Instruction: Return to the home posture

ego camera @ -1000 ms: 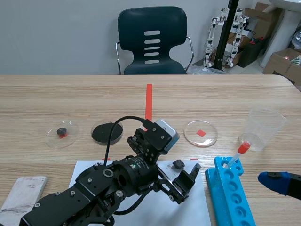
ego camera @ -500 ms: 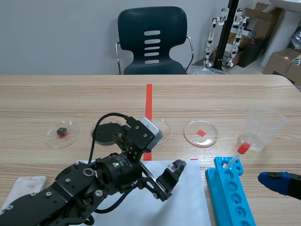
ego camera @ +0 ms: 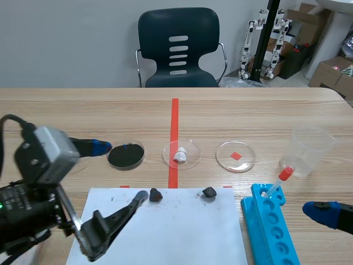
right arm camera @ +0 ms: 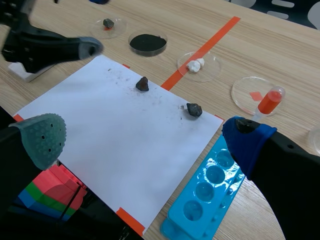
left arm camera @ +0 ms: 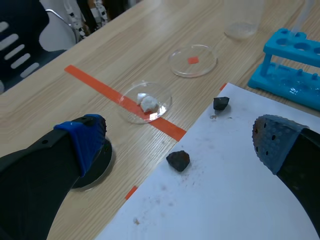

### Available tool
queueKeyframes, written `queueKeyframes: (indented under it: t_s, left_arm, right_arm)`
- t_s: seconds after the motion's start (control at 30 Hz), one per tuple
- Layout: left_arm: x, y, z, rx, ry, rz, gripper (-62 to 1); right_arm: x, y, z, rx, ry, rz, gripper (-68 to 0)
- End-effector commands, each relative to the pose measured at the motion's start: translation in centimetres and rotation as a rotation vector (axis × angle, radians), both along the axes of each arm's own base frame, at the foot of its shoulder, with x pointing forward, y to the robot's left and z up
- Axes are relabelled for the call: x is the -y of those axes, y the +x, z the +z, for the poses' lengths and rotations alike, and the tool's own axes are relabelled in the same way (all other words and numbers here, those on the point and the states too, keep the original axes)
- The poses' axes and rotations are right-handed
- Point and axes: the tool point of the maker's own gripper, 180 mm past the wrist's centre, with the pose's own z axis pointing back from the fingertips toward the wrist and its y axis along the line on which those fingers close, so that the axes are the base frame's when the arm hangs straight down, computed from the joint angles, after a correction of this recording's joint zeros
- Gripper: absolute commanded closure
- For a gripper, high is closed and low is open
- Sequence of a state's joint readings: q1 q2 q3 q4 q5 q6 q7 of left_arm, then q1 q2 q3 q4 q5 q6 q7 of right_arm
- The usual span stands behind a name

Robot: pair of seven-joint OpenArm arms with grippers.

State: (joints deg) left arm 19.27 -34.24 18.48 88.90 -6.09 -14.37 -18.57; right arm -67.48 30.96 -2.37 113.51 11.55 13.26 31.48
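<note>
My left gripper (ego camera: 121,171) is open at the table's left, over the far left corner of a white paper sheet (ego camera: 165,232). In the left wrist view the left gripper (left arm camera: 178,141) spans a dark rock (left arm camera: 178,160) lying on the sheet under it; a second rock (left arm camera: 221,103) lies further ahead. Both rocks (ego camera: 155,194) (ego camera: 209,192) rest near the sheet's far edge. My right gripper (right arm camera: 145,139) is open at the near right, to the right of the sheet. Only its blue fingertip (ego camera: 321,212) shows in the scene view.
Three petri dishes stand behind the sheet: black powder (ego camera: 126,155), white lumps (ego camera: 181,154), a red mark (ego camera: 235,156). A blue tube rack (ego camera: 270,226) holds a red-capped tube (ego camera: 278,182). A clear cup (ego camera: 311,149) stands at the right, a chair (ego camera: 177,49) behind the table.
The left arm has drawn back from the middle of the sheet toward the left and up. That uncovered the left rock and the dish of white lumps. The right fingertip has not moved.
</note>
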Motion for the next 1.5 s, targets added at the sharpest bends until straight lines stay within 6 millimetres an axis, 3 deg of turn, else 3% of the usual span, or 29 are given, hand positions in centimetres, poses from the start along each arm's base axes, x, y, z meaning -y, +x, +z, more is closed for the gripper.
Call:
queueKeyframes:
  t_s: [0.0, 0.27, 0.53, 0.8, 1.47]
  left_arm:
    - [-0.8, -0.9, 0.5, -0.001, -0.041, 0.034, -61.5]
    - [-3.9, -3.6, 2.5, 0.012, -0.038, 0.112, -61.5]
    - [-3.6, -5.8, 4.4, 0.015, -0.074, 0.101, -61.5]
    - [-3.6, -7.2, 3.9, -0.020, -0.044, 0.094, -61.5]
    - [-3.8, -7.1, 3.8, -0.021, -0.038, 0.097, -61.5]
  right_arm:
    - [-0.3, 0.4, 1.1, 0.032, 0.025, 0.000, -67.9]
    - [-0.3, 0.4, 1.1, 0.032, 0.025, 0.000, -67.9]
    - [-0.3, 0.4, 1.1, 0.032, 0.025, 0.000, -67.9]
    - [-0.3, 0.4, 1.1, 0.032, 0.025, 0.000, -67.9]
    - [-0.3, 0.4, 1.1, 0.032, 0.025, 0.000, -67.9]
